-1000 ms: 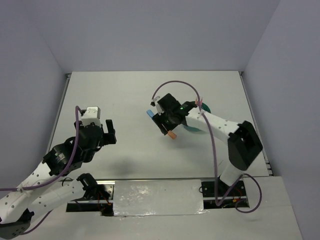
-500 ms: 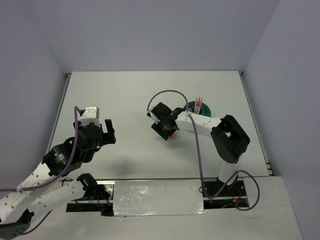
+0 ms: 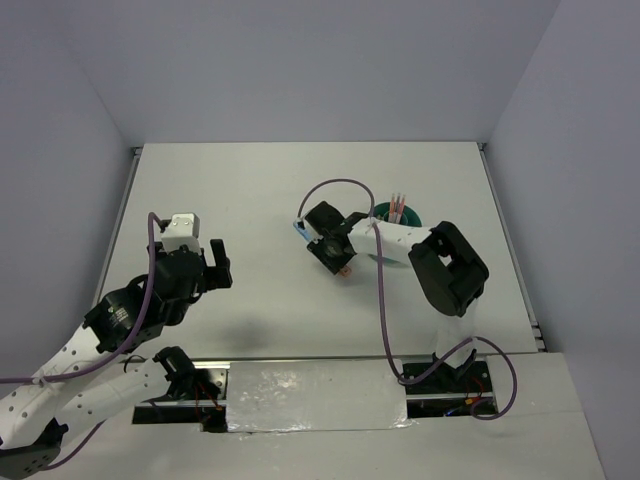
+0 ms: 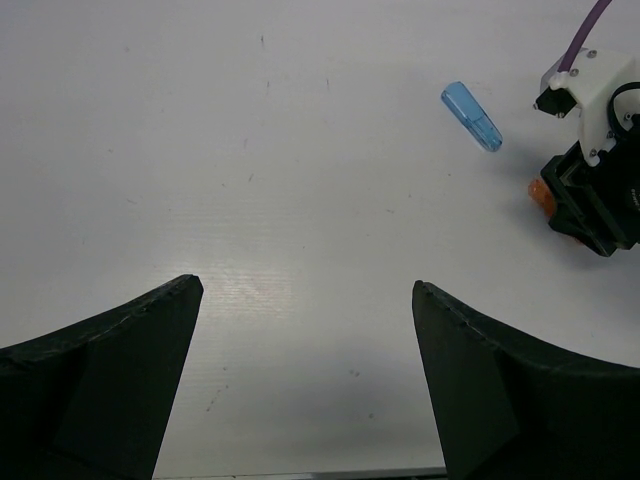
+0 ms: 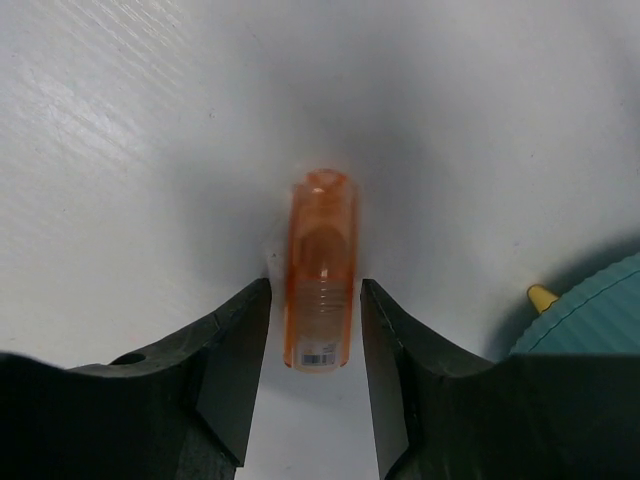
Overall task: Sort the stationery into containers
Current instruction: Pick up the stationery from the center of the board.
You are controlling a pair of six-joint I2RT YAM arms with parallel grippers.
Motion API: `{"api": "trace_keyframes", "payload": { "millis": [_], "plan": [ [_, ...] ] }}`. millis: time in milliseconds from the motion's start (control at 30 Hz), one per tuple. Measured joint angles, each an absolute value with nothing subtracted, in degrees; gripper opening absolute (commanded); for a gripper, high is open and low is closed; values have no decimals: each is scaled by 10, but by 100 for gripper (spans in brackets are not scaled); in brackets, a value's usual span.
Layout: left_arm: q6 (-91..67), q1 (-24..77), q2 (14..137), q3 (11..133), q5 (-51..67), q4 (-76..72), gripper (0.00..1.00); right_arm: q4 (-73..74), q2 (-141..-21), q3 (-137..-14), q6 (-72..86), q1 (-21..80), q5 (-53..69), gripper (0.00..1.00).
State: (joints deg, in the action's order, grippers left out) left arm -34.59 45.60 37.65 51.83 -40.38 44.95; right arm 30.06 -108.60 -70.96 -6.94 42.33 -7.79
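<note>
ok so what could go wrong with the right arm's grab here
1. The right gripper straddles the orange piece, which lies flat on the table, but its fingers flank only the near end. The piece looks smooth and rounded, so it may pivot or squirt out when squeezed.
2. The teal organiser sits close beside the gripper, and a careless lift could bump it.
3. The blue piece lies nearby and could get knocked.

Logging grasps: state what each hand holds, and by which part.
Left hand holds nothing. Right hand, open, straddles the long sides of the translucent orange oblong plastic piece lying on the table; apparently no grip yet.
</note>
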Motion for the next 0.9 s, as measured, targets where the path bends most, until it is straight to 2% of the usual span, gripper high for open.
{"api": "trace_keyframes", "payload": {
  "millis": [133,200,300,667,900],
  "plan": [
    [-345,456,376,518,-401,449,99,295,-1089,-712,-70,422,-71,23],
    [-345,456,376,518,-401,449,99,294,-1089,-712,-69,421,-70,18],
    [-344,456,376,518,-397,448,99,292,-1087,-712,-69,419,-69,0],
    [-343,456,376,518,-395,446,99,270,-1025,-661,-34,381,-23,1],
    [-343,456,374,518,-395,446,99,274,-911,-642,3,380,-31,2]
  ]
}}
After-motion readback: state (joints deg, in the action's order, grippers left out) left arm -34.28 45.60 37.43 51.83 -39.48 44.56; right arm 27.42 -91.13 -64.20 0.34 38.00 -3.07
